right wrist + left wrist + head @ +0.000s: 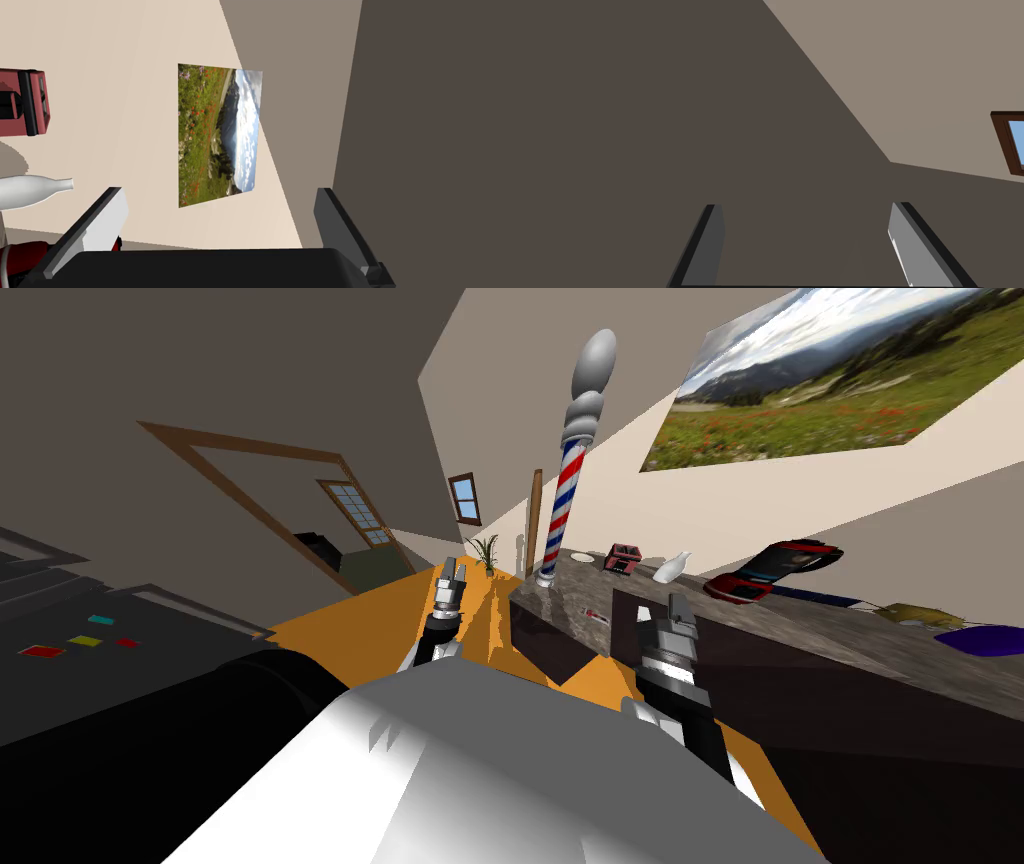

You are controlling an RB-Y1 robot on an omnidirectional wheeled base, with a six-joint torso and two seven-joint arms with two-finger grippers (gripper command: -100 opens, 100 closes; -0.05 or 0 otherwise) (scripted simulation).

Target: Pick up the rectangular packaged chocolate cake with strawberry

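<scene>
Nearest, the right end effector (662,610) hangs at the near edge of the desk (800,623), its fingers apart and empty; the left end effector (455,571), also spread, is raised over the orange floor (380,608); farther along the desk, near its edge, lies a small flat red-and-white package, which I take for the cake; likely light, stiff-walled yet crushable, so best pinched gently across its narrow sides; a striped pole (562,503) stands at the desk's far corner.

Packaged cake (622,558), small flat package with red and white on it, lying on the grey mottled counter (800,628), well ahead of the right gripper (660,610), off to one side of its parted fingers, untouched, near the counter's edge.
</scene>
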